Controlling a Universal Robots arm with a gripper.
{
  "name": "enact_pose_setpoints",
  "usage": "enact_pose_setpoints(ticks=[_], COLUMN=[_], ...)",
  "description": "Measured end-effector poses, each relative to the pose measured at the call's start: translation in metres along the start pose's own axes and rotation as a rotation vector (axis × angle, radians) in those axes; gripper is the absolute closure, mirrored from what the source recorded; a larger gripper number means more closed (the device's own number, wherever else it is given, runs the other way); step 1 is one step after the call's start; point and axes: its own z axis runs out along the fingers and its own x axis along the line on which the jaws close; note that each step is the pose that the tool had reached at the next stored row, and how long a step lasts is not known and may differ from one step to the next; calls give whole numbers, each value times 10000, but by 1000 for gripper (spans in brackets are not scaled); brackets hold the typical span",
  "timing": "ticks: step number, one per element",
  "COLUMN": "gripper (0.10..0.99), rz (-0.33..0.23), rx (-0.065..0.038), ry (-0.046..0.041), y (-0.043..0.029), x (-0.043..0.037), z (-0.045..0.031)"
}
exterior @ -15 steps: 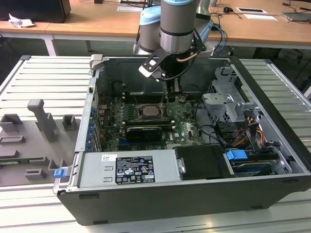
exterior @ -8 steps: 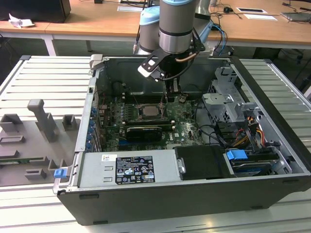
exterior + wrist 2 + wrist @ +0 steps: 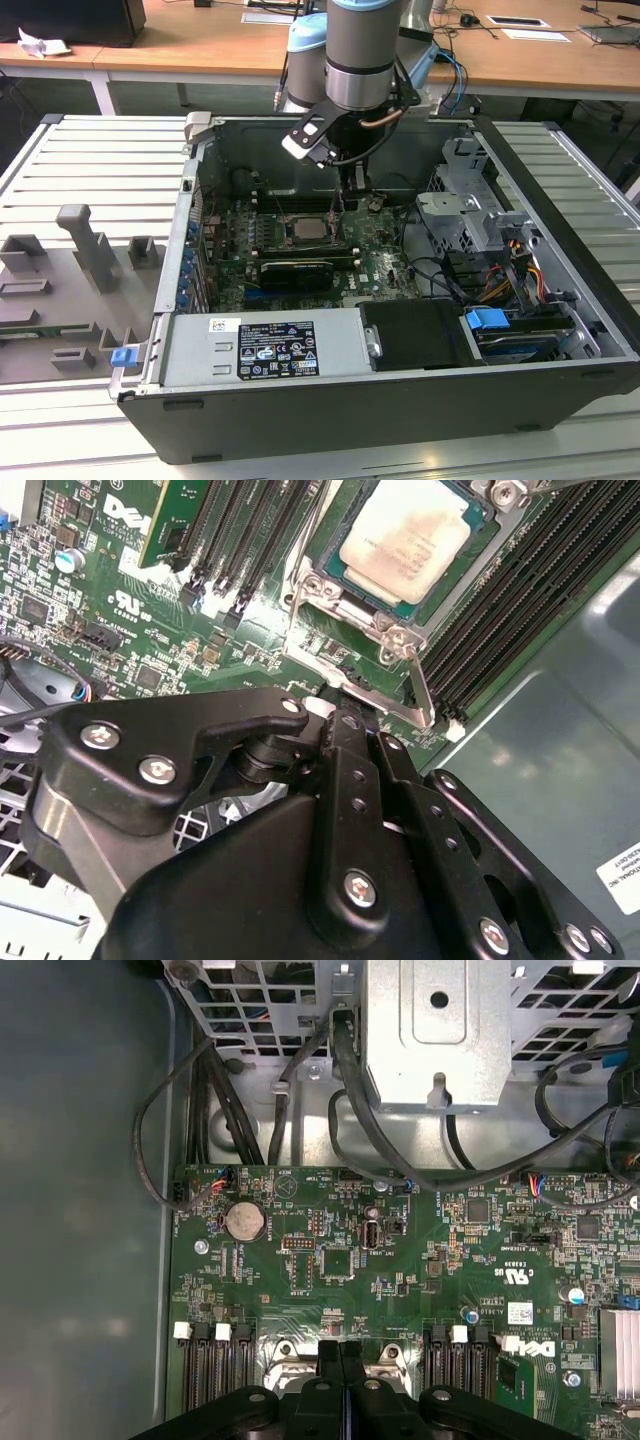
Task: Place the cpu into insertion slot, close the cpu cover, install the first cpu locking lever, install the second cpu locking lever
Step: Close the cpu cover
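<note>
Scanning from the exterior view's left: grey jigs (image 3: pixel 90 260) stand on the slatted desk (image 3: pixel 70 150), then comes the open case (image 3: pixel 330 420). Inside, on the green board (image 3: pixel 385 260), the cpu (image 3: pixel 305 229) lies flat in the slot (image 3: pixel 340 592), pale top up. Just to its right the end effector (image 3: pixel 345 198) hangs tip-down close over the board, fingers closed together. In the second wrist view its tip (image 3: pixel 348 715) is at a silver lever (image 3: pixel 422 685) beside the slot; I cannot tell if they touch. A drive cage (image 3: pixel 460 200) stands farther right.
</note>
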Motion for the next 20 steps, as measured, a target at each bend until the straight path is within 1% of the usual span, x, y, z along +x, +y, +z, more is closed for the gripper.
enact_pose_setpoints(ticks=[15,20], gripper=[980,980], rz=[0,0], rx=[0,0], ry=[1,0], y=[-38,-78], x=[1,2], z=[-3,-6])
